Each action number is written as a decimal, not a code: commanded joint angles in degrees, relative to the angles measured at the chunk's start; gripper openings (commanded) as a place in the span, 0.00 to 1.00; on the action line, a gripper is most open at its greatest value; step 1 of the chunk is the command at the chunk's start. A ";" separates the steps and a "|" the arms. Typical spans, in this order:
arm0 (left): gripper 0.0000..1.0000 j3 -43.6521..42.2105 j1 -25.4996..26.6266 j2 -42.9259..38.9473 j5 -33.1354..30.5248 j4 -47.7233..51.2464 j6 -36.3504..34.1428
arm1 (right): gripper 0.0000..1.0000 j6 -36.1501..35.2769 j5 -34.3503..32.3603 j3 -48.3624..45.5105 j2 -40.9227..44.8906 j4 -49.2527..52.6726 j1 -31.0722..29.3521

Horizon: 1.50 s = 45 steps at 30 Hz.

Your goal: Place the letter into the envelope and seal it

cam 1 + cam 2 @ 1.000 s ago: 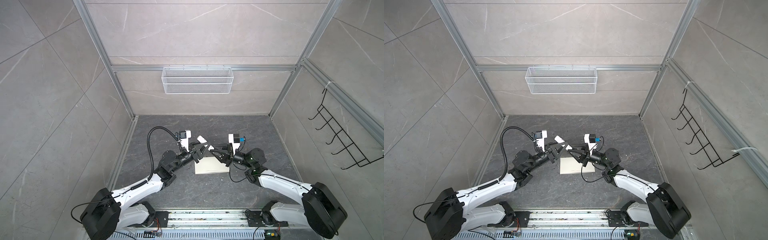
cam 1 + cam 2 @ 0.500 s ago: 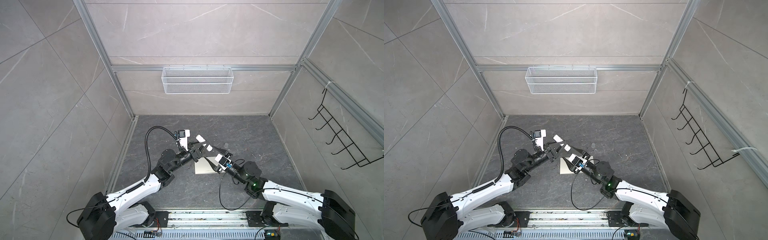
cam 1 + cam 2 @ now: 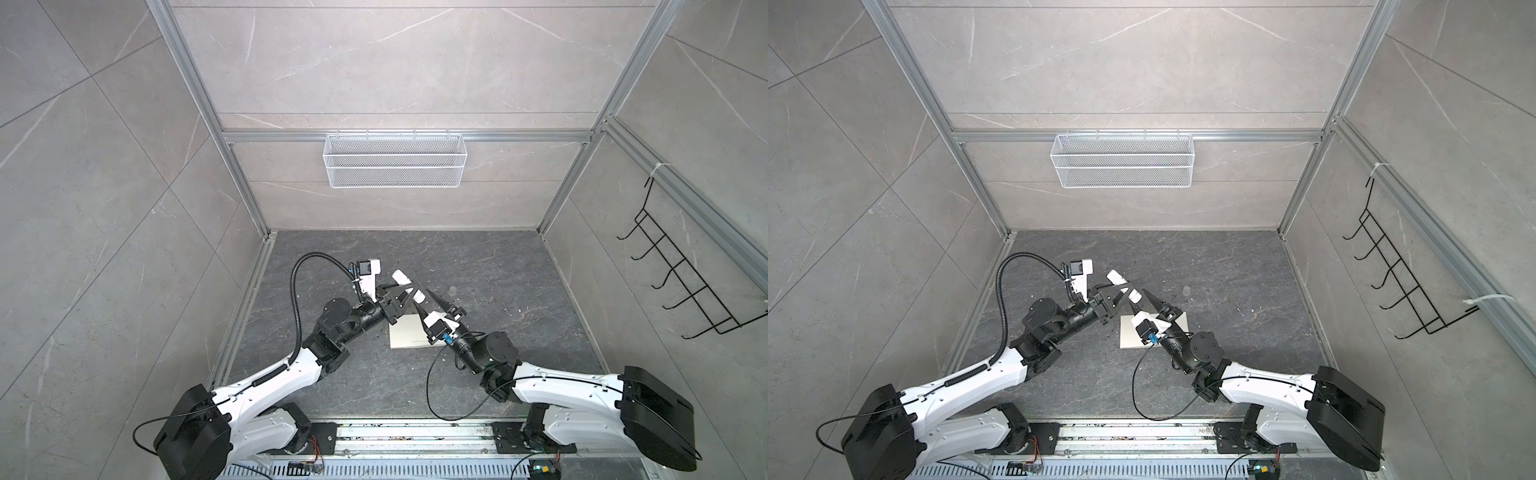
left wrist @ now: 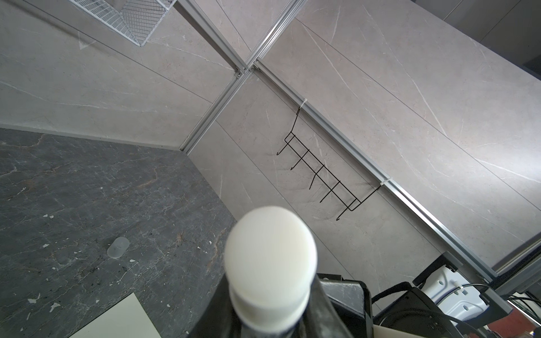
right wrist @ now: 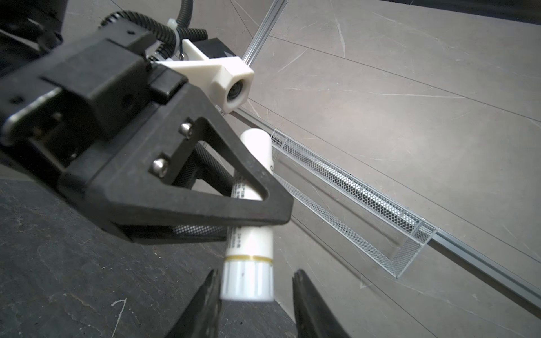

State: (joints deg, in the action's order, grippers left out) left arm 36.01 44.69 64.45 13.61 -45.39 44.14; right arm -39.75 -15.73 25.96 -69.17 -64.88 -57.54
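Note:
The cream-white envelope (image 3: 405,337) (image 3: 1133,337) lies flat on the dark floor, and its corner shows in the left wrist view (image 4: 117,319). The letter is out of view. My left gripper (image 3: 409,289) (image 3: 1124,289) (image 4: 272,324) is shut on a small white tube (image 3: 401,276) (image 4: 270,257) (image 5: 248,257), held tilted above the envelope's far edge. My right gripper (image 3: 422,300) (image 3: 1138,300) (image 5: 254,289) is open around the tube's ridged lower end. One finger (image 5: 209,295) touches it and the other stands apart.
A small translucent cap (image 3: 453,289) (image 3: 1187,289) (image 4: 118,248) lies on the floor right of the grippers. A white wire basket (image 3: 394,160) hangs on the back wall and a black hook rack (image 3: 685,286) on the right wall. Pale flecks dot the floor.
My right arm has swung in from the right and turned, so its gripper now reaches up from the near side around the tube's lower end, jaws closing. The left gripper has barely moved.

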 commanded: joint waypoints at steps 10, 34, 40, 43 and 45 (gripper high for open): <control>0.00 2.67 -0.09 -0.11 -0.07 -2.87 0.07 | 0.32 0.10 -1.13 0.76 -0.74 -3.27 -0.63; 0.00 0.92 -0.10 1.89 2.97 -8.76 -2.39 | 0.04 67.13 40.46 7.69 -1.01 6.39 21.55; 0.00 0.64 -0.06 1.74 3.64 -9.28 -3.35 | 0.04 86.53 49.83 10.04 -9.73 -5.96 26.64; 0.00 0.31 -0.04 1.43 3.51 -9.02 -3.74 | 0.05 91.57 51.93 10.81 -12.68 -10.47 27.63; 0.00 0.30 -0.09 1.31 3.36 -8.93 -3.80 | 0.06 91.98 53.15 11.43 -13.52 -10.96 27.68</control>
State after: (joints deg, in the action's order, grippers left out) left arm 36.40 43.38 67.02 11.44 -50.17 43.83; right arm 42.54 40.77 34.81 -80.99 -71.05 -32.08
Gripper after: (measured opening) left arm 0.262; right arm 0.229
